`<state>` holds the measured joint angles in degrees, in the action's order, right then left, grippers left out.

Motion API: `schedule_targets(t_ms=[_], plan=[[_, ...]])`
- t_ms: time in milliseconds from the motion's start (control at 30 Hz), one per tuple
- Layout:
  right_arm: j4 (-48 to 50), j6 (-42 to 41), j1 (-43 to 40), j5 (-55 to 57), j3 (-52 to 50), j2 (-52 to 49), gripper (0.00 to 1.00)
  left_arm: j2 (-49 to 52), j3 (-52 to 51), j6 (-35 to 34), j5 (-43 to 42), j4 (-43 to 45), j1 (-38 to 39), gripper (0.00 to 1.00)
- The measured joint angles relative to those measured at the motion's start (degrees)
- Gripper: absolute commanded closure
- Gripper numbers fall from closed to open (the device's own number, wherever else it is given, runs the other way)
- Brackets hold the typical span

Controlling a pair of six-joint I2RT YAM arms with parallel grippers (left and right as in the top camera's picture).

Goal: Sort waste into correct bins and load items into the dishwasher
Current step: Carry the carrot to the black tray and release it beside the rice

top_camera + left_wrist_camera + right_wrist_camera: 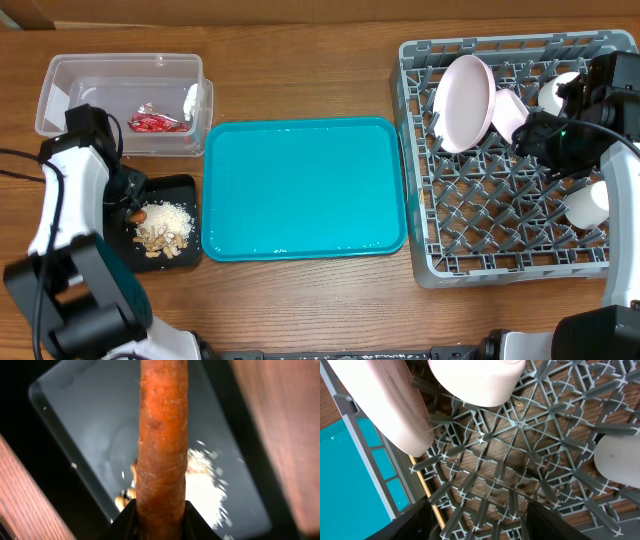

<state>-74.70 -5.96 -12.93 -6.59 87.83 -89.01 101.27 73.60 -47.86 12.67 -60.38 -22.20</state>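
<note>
Jutting straight from left pincer [160, 514]: carrot [162, 435]

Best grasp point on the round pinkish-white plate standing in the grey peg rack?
Probably the top rim of the pinkish-white plate, from straight above, jaws across its thickness. It stands on edge, tilted, between pegs of the grey rack; a white bowl crowds one face.
</note>
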Motion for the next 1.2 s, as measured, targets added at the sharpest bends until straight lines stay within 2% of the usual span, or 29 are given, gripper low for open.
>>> schedule_targets(t_ms=[167, 333, 400, 433, 500, 533, 600, 633, 733, 933, 1000, 1067, 1100, 1133, 1200], plan=[[0.0, 0.0, 0.0, 0.0, 0.0, 0.0, 0.37, 4.9, -0.1, 1.6, 0.0, 0.9, -3.7, 0.96], [0.0, 0.0, 0.0, 0.0, 0.0, 0.0, 0.37, 6.8, -0.1, 2.0, 0.1, 2.5, -7.0, 0.89], [0.0, 0.0, 0.0, 0.0, 0.0, 0.0, 0.37, 7.0, -0.1, 2.0, 0.0, 3.0, -7.3, 0.72], [-0.1, 0.0, 0.0, 0.0, 0.0, 0.0, 0.37, 7.0, -0.1, 2.0, 0.0, 3.2, -7.3, 0.7], [-0.1, 0.0, 0.0, 0.0, 0.0, 0.0, 0.37, 7.0, -0.1, 2.5, 0.0, 3.2, -7.3, 0.51], [-0.2, 0.0, 0.0, 0.0, 0.0, 0.0, 0.37, 7.0, -0.1, 2.6, 0.0, 3.2, -7.3, 0.36], [-0.3, 0.0, 0.0, 0.0, 0.0, 0.0, 0.37, 7.0, -0.1, 3.2, 0.0, 3.2, -7.3, 0.25], [-0.3, 0.0, 0.0, 0.0, 0.0, 0.0, 0.37, 7.0, -0.1, 3.4, 0.0, 3.2, -7.3, 0.23], [-0.3, 0.0, 0.0, 0.0, 0.0, 0.0, 0.37, 7.0, 0.1, 4.6, -0.8, 1.4, -7.3, 0.22], [-0.3, 0.0, 0.0, 0.0, 0.0, 0.0, 0.37, 6.7, 7.5, 4.8, -3.6, -12.3, -7.3, 0.15], [-0.3, 0.0, 0.0, 0.0, 0.0, 0.0, 0.37, 5.1, 10.0, 4.9, -4.0, -16.0, -7.3, 0.11], [-0.3, 0.0, 0.0, 0.0, 0.0, 0.0, 0.37, 1.8, 10.8, 5.0, -4.2, -19.3, -7.3, 0.11], [-0.3, 0.0, 0.0, 0.0, 0.0, 0.0, 0.37, 0.0, 10.8, 5.0, -4.3, -20.6, -7.3, 0.13], [-0.3, 0.0, 0.0, 0.0, 0.0, 0.0, 0.37, -1.6, 10.8, 5.0, -4.4, -21.7, -7.3, 0.23], [-0.3, 0.0, 0.0, 0.0, 0.0, 0.0, 0.37, -4.6, 10.7, 4.8, -4.5, -22.6, -7.3, 0.5]])
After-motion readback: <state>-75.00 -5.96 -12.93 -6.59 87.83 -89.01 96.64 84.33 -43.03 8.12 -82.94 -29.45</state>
